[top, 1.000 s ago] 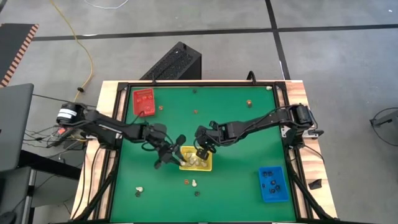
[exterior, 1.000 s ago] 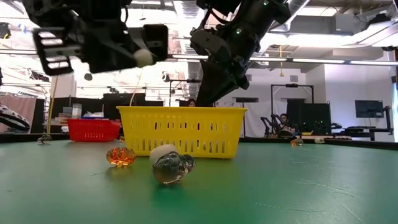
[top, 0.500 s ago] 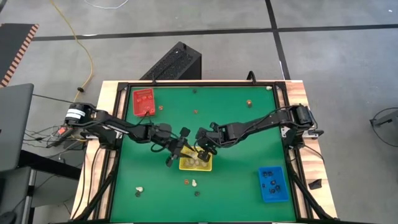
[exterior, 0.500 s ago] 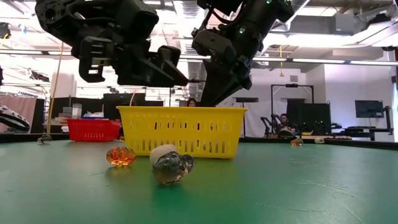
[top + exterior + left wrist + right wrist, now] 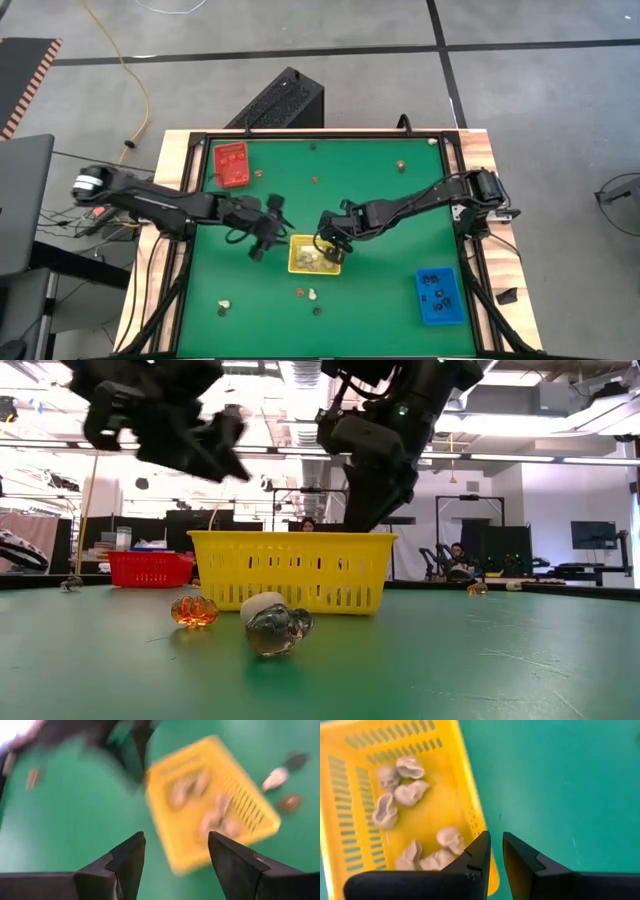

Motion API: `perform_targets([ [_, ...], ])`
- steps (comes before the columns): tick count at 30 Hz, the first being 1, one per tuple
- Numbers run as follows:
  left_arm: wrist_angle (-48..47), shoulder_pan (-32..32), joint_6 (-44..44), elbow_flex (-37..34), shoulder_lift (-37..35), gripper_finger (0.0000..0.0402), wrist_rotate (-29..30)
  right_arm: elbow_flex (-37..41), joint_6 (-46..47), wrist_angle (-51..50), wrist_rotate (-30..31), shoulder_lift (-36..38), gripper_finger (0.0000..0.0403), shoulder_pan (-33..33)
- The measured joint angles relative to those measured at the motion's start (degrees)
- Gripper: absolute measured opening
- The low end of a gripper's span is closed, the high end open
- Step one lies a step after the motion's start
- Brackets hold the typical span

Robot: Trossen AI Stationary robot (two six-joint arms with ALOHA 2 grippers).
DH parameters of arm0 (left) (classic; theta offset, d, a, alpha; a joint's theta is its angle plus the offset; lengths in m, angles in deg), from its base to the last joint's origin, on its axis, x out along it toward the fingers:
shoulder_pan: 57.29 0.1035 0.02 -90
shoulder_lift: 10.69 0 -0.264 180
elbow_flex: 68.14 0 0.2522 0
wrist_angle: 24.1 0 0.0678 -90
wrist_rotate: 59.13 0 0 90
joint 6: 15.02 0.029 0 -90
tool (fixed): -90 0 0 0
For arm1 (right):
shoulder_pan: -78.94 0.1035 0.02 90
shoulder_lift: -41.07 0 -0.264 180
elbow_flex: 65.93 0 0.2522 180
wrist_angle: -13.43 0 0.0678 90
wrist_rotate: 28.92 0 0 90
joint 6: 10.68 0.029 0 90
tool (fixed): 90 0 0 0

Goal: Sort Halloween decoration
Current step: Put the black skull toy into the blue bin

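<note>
The green-topped table [image 5: 380,215] with its black frame carries three rectangular plastic trays: a yellow slotted tray [image 5: 313,254] near the middle, a red tray [image 5: 231,164] at the far left corner and a blue tray [image 5: 439,296] at the near right corner.

The left hand [image 5: 263,226] hangs over bare green just left of the yellow tray, its fingers spread wide with nothing between them; its wrist picture is smeared, so the tray's contents there are only pale blobs. The right hand [image 5: 328,246] sits over the yellow tray's right end. Its fingers [image 5: 475,851] are nearly pressed together, a narrow gap between them, and nothing can be seen pinched there.

Cream-white skull trinkets [image 5: 401,787] lie heaped inside the yellow tray. Small dark trinkets [image 5: 436,290] sit in the blue tray; their shapes are too small to tell. Loose on the table near its front edge lie an orange pumpkin trinket [image 5: 194,610], a clear glassy trinket [image 5: 279,630] and a cream-white piece [image 5: 262,602] half hidden behind it. More specks dot the far side, too tiny to identify.
</note>
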State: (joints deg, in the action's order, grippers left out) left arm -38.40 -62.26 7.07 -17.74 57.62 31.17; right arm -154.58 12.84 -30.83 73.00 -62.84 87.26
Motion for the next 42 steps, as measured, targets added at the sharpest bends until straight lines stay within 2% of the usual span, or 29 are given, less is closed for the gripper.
perform_targets([
  [5,-15.7,0.0,-22.3,-4.6,-10.9,0.0204,14.2,0.0,-5.9,0.1,0.6,1.4,0.0082,-0.4],
  [9,-25.2,0.0,-46.8,-9.7,-17.4,0.0203,26.9,0.0,-9.8,0.5,4.1,2.0,0.0082,-1.0],
  [12,-31.7,0.1,-66.2,-12.5,-20.5,0.0203,30.6,0.0,-11.0,0.9,4.5,2.0,0.0082,-1.5],
  [16,-41.0,0.1,-79.7,-13.7,-21.2,0.0203,29.8,1.1,-11.9,0.8,4.5,2.0,0.0082,-1.7],
  [20,-47.6,0.2,-85.2,-13.8,-20.4,0.0203,29.0,1.2,-12.2,0.9,4.5,1.9,0.0082,-1.7],
  [24,-50.5,0.2,-86.9,-13.9,-20.0,0.0203,28.0,1.2,-13.2,1.4,4.5,1.9,0.0082,-2.1],
  [27,-50.2,0.2,-87.2,-14.9,-19.7,0.0203,27.1,1.2,-13.2,2.3,4.5,1.9,0.0082,-2.3],
  [34,-42.0,0.2,-87.7,-18.8,-17.9,0.0203,26.9,1.2,-13.1,2.7,4.5,1.9,0.0082,-2.5],
  [42,-40.4,0.2,-89.7,-20.7,-18.0,0.0201,25.6,1.2,-13.1,2.6,4.5,1.9,0.0082,-2.5],
])
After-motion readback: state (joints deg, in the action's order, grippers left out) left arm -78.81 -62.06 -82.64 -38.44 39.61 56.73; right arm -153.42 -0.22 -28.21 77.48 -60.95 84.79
